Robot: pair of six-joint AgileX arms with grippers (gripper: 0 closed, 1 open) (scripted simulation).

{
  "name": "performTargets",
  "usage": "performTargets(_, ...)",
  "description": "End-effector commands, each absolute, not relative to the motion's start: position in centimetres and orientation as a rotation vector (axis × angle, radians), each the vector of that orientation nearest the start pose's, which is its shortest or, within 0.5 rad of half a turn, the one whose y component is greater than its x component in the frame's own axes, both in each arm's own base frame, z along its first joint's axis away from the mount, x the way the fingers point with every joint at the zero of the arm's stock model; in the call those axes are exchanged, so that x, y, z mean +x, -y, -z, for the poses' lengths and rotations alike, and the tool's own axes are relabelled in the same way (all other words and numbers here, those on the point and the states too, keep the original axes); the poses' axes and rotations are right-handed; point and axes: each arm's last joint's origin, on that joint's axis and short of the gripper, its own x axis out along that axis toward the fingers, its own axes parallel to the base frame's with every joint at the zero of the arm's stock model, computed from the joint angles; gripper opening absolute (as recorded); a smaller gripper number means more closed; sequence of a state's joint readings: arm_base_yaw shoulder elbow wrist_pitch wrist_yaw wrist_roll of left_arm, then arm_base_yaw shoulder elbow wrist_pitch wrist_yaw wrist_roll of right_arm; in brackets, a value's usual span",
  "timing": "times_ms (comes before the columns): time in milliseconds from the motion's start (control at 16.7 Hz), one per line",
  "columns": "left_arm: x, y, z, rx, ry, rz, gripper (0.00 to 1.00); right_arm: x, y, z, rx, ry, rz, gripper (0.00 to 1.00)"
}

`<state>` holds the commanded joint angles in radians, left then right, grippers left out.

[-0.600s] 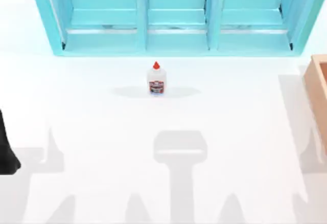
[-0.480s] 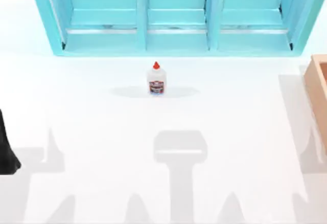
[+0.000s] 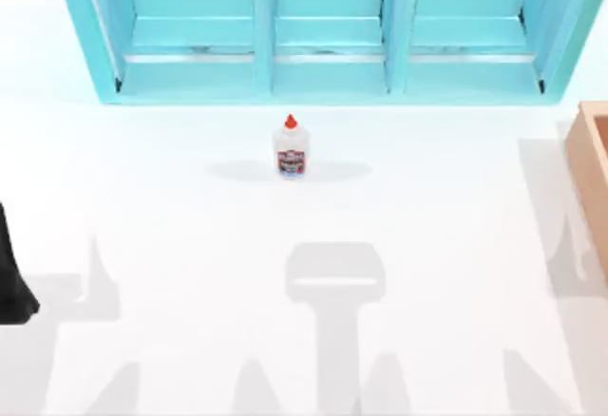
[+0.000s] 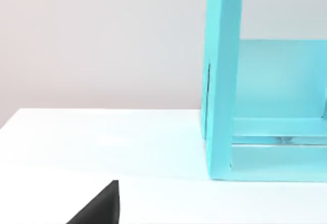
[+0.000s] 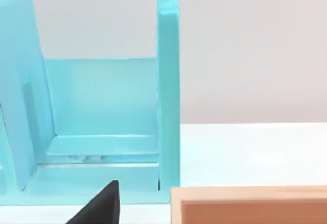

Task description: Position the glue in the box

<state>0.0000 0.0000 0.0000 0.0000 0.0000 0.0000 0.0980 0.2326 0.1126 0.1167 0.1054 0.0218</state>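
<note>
The glue (image 3: 291,148) stands upright on the white table (image 3: 190,207), near the middle and just in front of the turquoise shelf (image 3: 323,31). Its red-and-blue label carries writing too small to read. The box (image 3: 591,174) sits at the table's right edge, well apart from the glue. The right wrist view shows the box (image 5: 250,203) beside the shelf's end wall; the left wrist view shows the shelf's other end (image 4: 225,81). The left arm (image 3: 11,274) is parked at the left edge; whether its jaws are spread cannot be told. Glue and box lie as before; shadows at lower right have shifted.

A small white glue bottle (image 3: 291,149) with a red pointed cap stands upright mid-worktop. The tan open box (image 3: 594,174) sits well apart at the right edge.
</note>
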Motion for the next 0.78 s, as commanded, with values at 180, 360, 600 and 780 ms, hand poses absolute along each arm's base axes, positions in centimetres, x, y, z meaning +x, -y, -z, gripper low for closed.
performTargets(180, 10.6, 0.1, -16.0, 0.000, 0.000, 0.000, 1.00, 13.1, -1.5, -20.7, 0.024, -0.013, 0.011, 1.00)
performTargets(360, 10.6, 0.1, -16.0, 0.000, 0.000, 0.000, 1.00, 14.6, -2.5, -22.0, 0.030, -0.023, 0.014, 1.00)
performTargets(600, 10.6, 0.1, -16.0, 0.000, 0.000, 0.000, 1.00, 16.9, -4.3, -23.3, 0.036, -0.035, 0.013, 1.00)
performTargets(780, 10.6, 0.1, -16.0, 0.000, 0.000, 0.000, 1.00, 18.8, -6.0, -23.9, 0.041, -0.045, 0.010, 1.00)
